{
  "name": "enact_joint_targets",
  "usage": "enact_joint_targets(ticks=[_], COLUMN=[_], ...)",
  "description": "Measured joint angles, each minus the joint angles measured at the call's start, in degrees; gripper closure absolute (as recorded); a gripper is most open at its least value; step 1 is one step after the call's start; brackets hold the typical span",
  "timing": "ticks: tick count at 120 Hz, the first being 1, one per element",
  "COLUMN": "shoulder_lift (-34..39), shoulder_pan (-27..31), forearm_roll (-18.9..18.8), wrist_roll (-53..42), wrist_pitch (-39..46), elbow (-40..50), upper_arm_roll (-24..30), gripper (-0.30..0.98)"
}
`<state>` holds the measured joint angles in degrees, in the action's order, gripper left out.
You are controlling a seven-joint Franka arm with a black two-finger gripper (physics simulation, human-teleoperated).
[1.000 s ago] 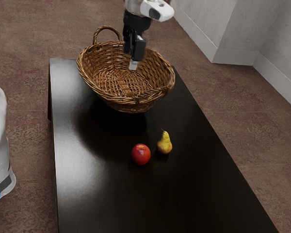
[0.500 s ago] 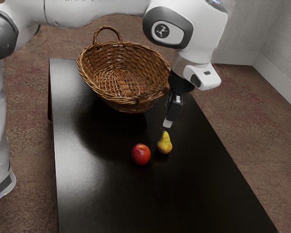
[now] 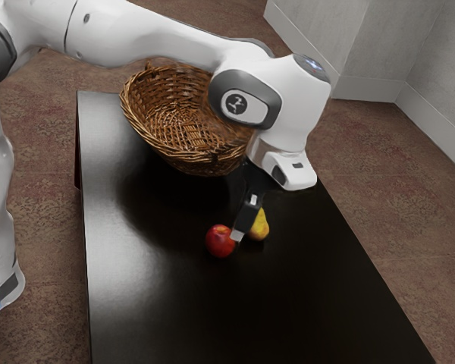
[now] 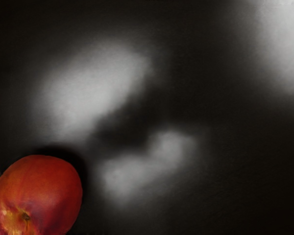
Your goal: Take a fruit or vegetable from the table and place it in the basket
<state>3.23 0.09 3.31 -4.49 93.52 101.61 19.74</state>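
Exterior view: a white robot arm (image 3: 136,29) reaches over a dark, glossy table (image 3: 159,303), its black gripper (image 3: 237,236) tilted downward at the fruit. Whether the gripper is wide or narrow, I cannot tell. Its tip overlaps the edge of a round red apple (image 3: 218,242) (contact is unclear), and its body partly covers a yellow pear (image 3: 261,227) just beside. Both fruits are on the table, near a brown wicker basket (image 3: 139,119), itself partly hidden by the arm. Wrist view: the apple's stem hollow shows, with pale, blurry reflections on the tabletop.
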Motion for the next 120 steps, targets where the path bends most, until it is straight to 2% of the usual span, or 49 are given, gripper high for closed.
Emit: enact_joint_targets(ticks=[8, 14, 45, 61, 89, 120], shoulder_lift=[0.1, 0.1, 0.0, 0.2, 5.7, 7.4], shoulder_pan=[5.7, 7.6, 1.8, 2.6, 3.3, 3.3], forearm_roll=[0.1, 0.2, 0.3, 0.3, 1.1, 1.3], wrist_roll=[-0.6, -1.1, -2.8, -3.4, -4.2, -4.7], wrist_pitch=[0.7, 1.3, 2.9, 3.4, 6.6, 9.6], elbow=[0.1, 0.2, 0.5, 1.3, 11.8, 17.5], upper_arm_roll=[0.0, 0.0, 0.0, 0.0, 0.0, 0.0], gripper=[0.00, 0.01, 0.00, 0.00, 0.00, 0.00])
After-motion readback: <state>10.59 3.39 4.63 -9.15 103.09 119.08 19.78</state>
